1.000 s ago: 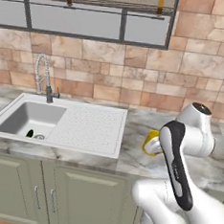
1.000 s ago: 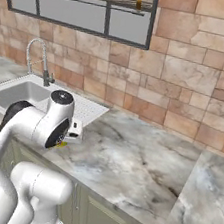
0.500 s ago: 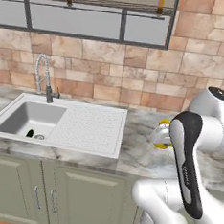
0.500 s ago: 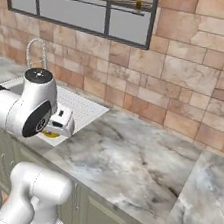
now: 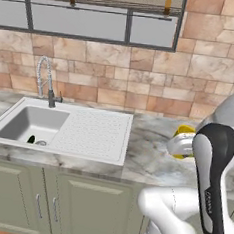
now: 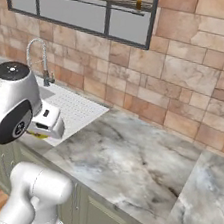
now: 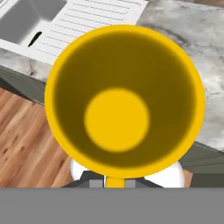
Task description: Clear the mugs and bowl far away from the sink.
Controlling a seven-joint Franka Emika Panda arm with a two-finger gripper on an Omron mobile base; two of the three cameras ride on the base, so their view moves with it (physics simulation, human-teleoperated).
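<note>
My gripper [image 7: 106, 181] is clamped on the yellow mug [image 7: 124, 100] at its handle side — just right of the sink [image 5: 62, 129]. It looks light, rigid and glazed-slick, so I'd judge handle or rim the best hold.

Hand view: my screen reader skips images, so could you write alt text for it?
A yellow mug, seen straight down into its open mouth, sits close to the camera in the gripper. Behind it lie the white sink with its ridged drainboard, a marble counter and wood floor.

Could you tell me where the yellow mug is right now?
The yellow mug is held up at the claw, seen from above in the hand view, above the counter's front edge just right of the sink.
</note>
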